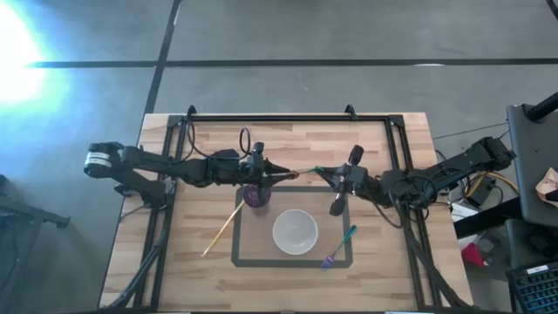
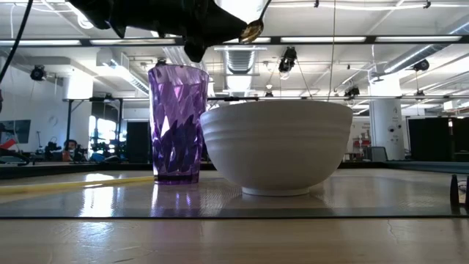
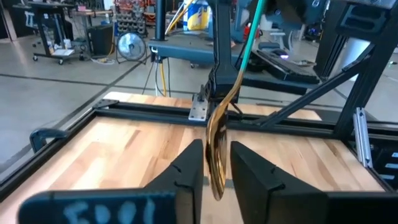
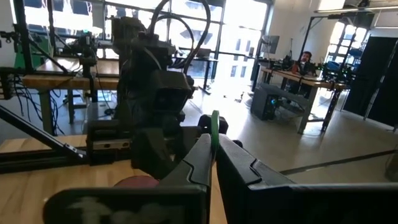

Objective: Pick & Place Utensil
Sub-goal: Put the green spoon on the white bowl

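My right gripper (image 1: 342, 177) is closed on the green handle of the spoon (image 3: 219, 146). Its gold bowl sits between my left gripper's (image 3: 216, 169) fingers, parted around it, in the air to the right of the purple cup (image 2: 177, 123). I judge it light, stiff, slippery; better grasp the handle.

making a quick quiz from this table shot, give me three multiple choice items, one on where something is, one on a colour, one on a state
1. Where is the white bowl?
A. inside the taped rectangle
B. off the table
C. on the purple cup

2. What colour is the cup?
A. red
B. purple
C. clear

3. What does the right gripper do?
A. hangs open
B. is shut on the green-handled spoon
C. holds the bowl

Answers:
1 A, the high view shows the bowl within the tape.
2 B, the low view shows purple.
3 B, its wrist view shows the fingers closed on the green handle; the spoon's gold end sits between the left gripper's fingers.
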Motion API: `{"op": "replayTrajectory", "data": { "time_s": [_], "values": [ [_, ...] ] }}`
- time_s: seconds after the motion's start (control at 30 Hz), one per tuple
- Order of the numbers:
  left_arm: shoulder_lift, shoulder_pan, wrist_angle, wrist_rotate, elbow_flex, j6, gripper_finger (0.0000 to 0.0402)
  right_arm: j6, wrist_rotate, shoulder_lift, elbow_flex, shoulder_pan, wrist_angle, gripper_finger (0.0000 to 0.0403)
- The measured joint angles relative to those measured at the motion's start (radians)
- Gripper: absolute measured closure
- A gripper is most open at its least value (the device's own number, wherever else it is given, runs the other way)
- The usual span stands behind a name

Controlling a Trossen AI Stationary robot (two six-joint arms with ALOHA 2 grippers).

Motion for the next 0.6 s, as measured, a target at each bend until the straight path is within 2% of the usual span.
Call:
{"op": "replayTrajectory", "data": {
  "time_s": [0.3, 0.6],
  "values": [
    [-0.002, 0.001, -0.031, -0.062, 0.007, 0.046, 0.0277, 0.023, 0.0, -0.003, 0.007, 0.0, -0.056, 0.0392],
    [-0.031, 0.002, -0.164, -0.062, 0.057, 0.047, 0.0273, 0.096, 0.0, -0.009, 0.046, 0.0, -0.227, 0.0392]
  ]
}}
